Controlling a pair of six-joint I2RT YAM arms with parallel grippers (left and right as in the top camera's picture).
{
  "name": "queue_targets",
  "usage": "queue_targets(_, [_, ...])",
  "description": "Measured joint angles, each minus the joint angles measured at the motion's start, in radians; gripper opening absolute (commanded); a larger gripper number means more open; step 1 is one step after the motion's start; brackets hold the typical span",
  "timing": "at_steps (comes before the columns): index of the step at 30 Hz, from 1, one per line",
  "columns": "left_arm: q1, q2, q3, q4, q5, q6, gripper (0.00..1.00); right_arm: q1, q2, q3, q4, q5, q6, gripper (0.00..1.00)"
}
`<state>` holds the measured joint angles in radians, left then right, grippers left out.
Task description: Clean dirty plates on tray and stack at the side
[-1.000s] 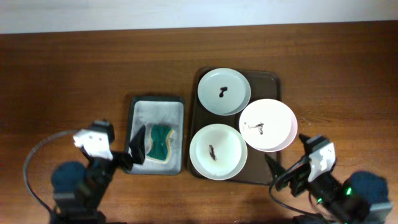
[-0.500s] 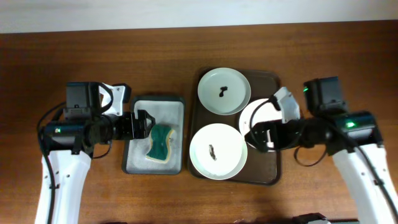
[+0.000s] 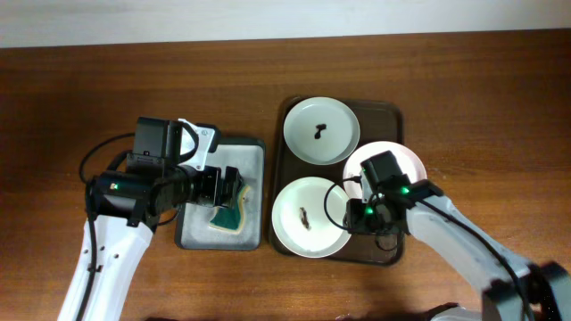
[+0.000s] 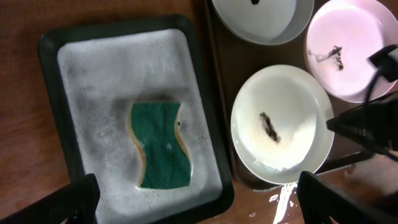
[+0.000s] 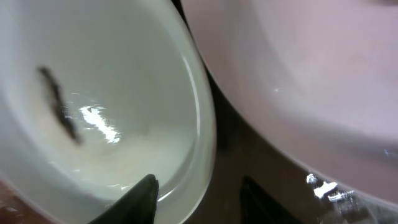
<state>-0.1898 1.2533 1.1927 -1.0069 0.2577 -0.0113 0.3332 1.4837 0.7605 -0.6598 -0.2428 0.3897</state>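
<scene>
Three dirty plates lie on the dark brown tray (image 3: pixel 385 111): a pale green one (image 3: pixel 321 131) at the back, a pink one (image 3: pixel 401 162) at the right, and a white one (image 3: pixel 306 217) in front, each with a dark smear. My right gripper (image 3: pixel 355 217) is low at the white plate's right rim. In the right wrist view one finger is inside the white plate (image 5: pixel 93 93) and the other over the tray floor (image 5: pixel 230 143), with gaps showing around the rim. My left gripper (image 3: pixel 223 189) hangs open above a green sponge (image 4: pixel 160 146).
The sponge lies in a smaller grey tray with a dark rim (image 3: pixel 189 152), left of the brown tray. The pink plate (image 5: pixel 311 74) sits close behind the right gripper. Bare wooden table (image 3: pixel 107 89) surrounds both trays.
The left arm has shifted right over the sponge tray. The right arm has swung left and down from beside the pink plate to the white plate's rim, and its jaws have narrowed.
</scene>
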Motion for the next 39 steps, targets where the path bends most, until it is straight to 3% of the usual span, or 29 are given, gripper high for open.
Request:
queue_targets(4, [0.000, 0.027, 0.000, -0.002, 0.000, 0.005, 0.62, 0.000, 0.066, -0.001, 0.064, 0.000, -0.008, 0.05])
queue_targets(9, [0.000, 0.211, -0.022, 0.009, 0.000, -0.017, 0.54, -0.005, 0.066, -0.002, 0.079, 0.016, 0.000, 0.04])
queue_targets(15, [-0.034, 0.449, -0.041, 0.080, -0.010, -0.046, 0.52, -0.005, 0.066, -0.002, 0.078, 0.037, 0.008, 0.04])
queue_targets(17, [-0.055, 0.494, -0.045, 0.077, -0.062, -0.106, 0.53, -0.005, 0.066, -0.002, 0.078, 0.037, 0.011, 0.04])
queue_targets(19, [-0.057, 0.515, -0.066, 0.108, -0.098, -0.144, 0.39, -0.005, 0.066, -0.002, 0.074, 0.037, 0.012, 0.04])
queue_targets(20, [-0.057, 0.524, -0.088, 0.136, -0.114, -0.167, 0.17, -0.005, 0.066, -0.001, 0.073, 0.040, 0.014, 0.04])
queue_targets(21, [-0.057, 0.530, -0.106, 0.156, -0.122, -0.177, 0.00, -0.005, 0.066, -0.002, 0.073, 0.040, 0.014, 0.04])
queue_targets(27, [-0.057, 0.536, -0.142, 0.212, -0.125, -0.218, 0.00, -0.005, 0.066, -0.002, 0.071, 0.040, 0.018, 0.04])
queue_targets(29, [-0.057, 0.537, -0.109, 0.158, -0.132, -0.218, 0.31, -0.005, 0.066, -0.001, 0.071, 0.040, 0.019, 0.04])
queue_targets(30, [-0.057, 0.537, -0.084, 0.113, -0.135, -0.224, 0.39, -0.005, 0.066, -0.001, 0.070, 0.040, 0.018, 0.05])
queue_targets(31, [-0.057, 0.535, -0.065, 0.093, -0.137, -0.225, 0.47, -0.005, 0.066, -0.001, 0.070, 0.040, 0.018, 0.05])
queue_targets(34, [-0.057, 0.518, -0.028, 0.090, -0.138, -0.228, 0.55, -0.005, 0.066, -0.001, 0.070, 0.041, 0.019, 0.10])
queue_targets(38, [-0.057, 0.514, -0.072, 0.114, -0.144, -0.229, 0.52, -0.005, 0.066, -0.002, 0.063, 0.049, 0.019, 0.14])
queue_targets(39, [-0.057, 0.513, -0.105, 0.124, -0.145, -0.229, 0.35, -0.005, 0.066, -0.002, 0.063, 0.051, 0.018, 0.16])
